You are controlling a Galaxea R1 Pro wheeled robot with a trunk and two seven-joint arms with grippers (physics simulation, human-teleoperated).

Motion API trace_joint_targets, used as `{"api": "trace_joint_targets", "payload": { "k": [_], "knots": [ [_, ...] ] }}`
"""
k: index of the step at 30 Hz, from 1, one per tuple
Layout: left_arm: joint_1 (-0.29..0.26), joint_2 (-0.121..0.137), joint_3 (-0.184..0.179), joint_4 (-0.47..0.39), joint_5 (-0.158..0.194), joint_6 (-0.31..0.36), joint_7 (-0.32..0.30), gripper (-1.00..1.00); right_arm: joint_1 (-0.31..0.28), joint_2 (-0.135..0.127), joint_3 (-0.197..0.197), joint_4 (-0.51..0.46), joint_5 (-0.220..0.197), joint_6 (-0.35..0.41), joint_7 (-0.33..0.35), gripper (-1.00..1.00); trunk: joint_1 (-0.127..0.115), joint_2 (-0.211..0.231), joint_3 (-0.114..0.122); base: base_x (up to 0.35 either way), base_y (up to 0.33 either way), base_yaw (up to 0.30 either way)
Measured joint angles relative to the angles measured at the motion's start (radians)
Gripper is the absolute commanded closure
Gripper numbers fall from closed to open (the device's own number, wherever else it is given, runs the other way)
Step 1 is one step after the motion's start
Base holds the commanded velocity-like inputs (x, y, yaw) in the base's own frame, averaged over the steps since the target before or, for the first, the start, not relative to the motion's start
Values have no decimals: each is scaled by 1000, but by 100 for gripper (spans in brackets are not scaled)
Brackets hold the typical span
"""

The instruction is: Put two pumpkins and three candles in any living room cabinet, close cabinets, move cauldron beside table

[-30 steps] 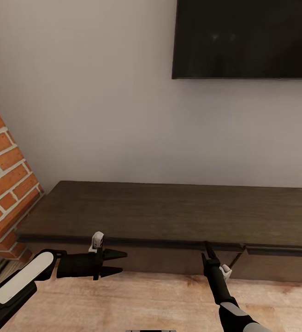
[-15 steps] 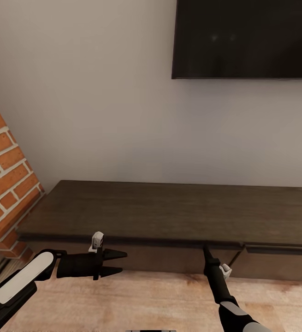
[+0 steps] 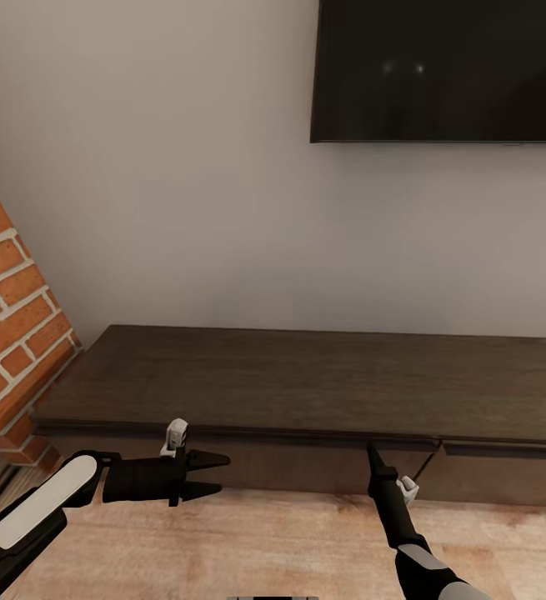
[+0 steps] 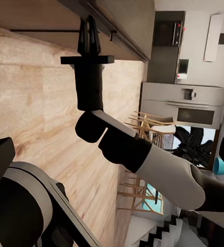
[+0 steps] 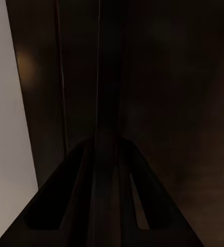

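- The robot is facing the long dark-brown cabinet (image 3: 306, 392) under the wall-mounted TV (image 3: 443, 71), with the brick fireplace (image 3: 10, 325) at the left; the cabinet's top is carrying nothing, and no pumpkins, candles or cauldron are showing in these views, so whether any are already stowed cannot be told.
- The right gripper (image 3: 370, 451) is reaching up to the cabinet's front edge, its tips sitting just under the top lip beside the vertical seam between 2 drawer fronts; its jaws are looking pressed together into 1 thin point; the right wrist view is showing the dark panel close up with the fingers (image 5: 66, 200) nearly meeting against it.
- The left gripper (image 3: 210, 473) is hovering just in front of the lower left drawer front, holding nothing, its jaws spread a little.
- As a judgement: the robot is working on a drawer front, either prying it open or pressing it shut; the front left of the seam is looking slightly proud.
- Still left, as far as shown: placing the cauldron beside the living-room table.
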Motion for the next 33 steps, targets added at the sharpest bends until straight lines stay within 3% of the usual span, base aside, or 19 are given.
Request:
{"api": "trace_joint_targets", "payload": {
  "k": [33],
  "knots": [
    [0,0,-1,0,0,-1,0,-100,0,0,11,-3,2,1,-4,100,0,0,0,-101,0,0]
  ]
}}
